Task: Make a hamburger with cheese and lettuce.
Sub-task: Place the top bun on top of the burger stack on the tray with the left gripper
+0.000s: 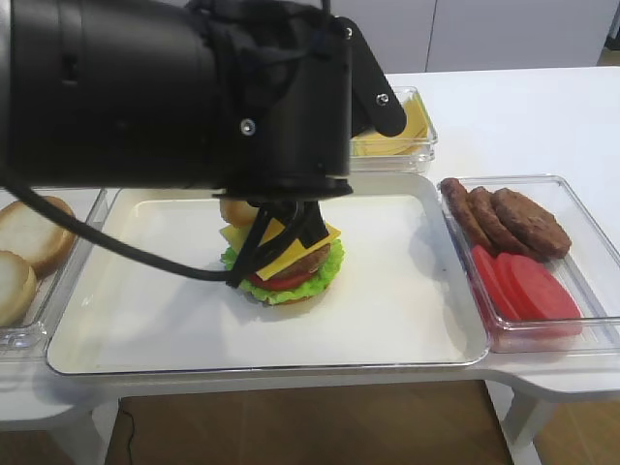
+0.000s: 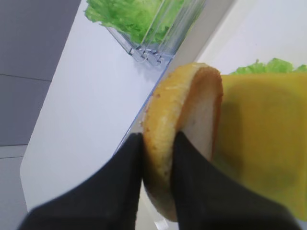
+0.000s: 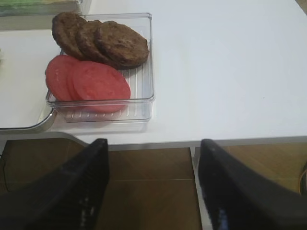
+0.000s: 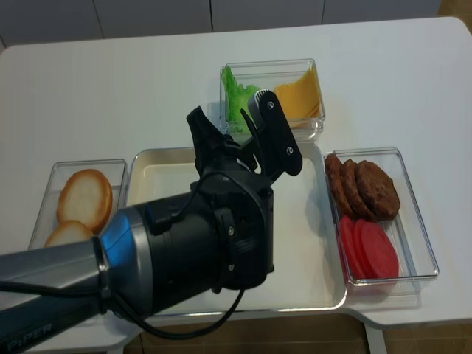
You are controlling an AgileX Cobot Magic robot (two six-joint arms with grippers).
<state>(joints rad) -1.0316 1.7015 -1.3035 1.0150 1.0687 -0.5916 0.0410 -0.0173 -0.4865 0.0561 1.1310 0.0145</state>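
- Left gripper (image 2: 156,184) pinches a bun top (image 2: 184,139) on edge, just above the cheese (image 1: 291,247) topping the hamburger (image 1: 286,266) mid-tray (image 1: 407,291).
- Patties (image 3: 98,40) and tomato slices (image 3: 88,81) share one bin, apparently untouched.
- Right gripper (image 3: 153,184) gapes beyond the table edge.

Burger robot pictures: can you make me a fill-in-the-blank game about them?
1. The left gripper is pinching a ____ top.
2. The top layer of the hamburger on the tray is the yellow ____.
3. The frilly lettuce sticking out of the stack is ____ in colour.
4. The red tomato slices share a clear box with three brown ____.

Missing words: bun; cheese; green; patties
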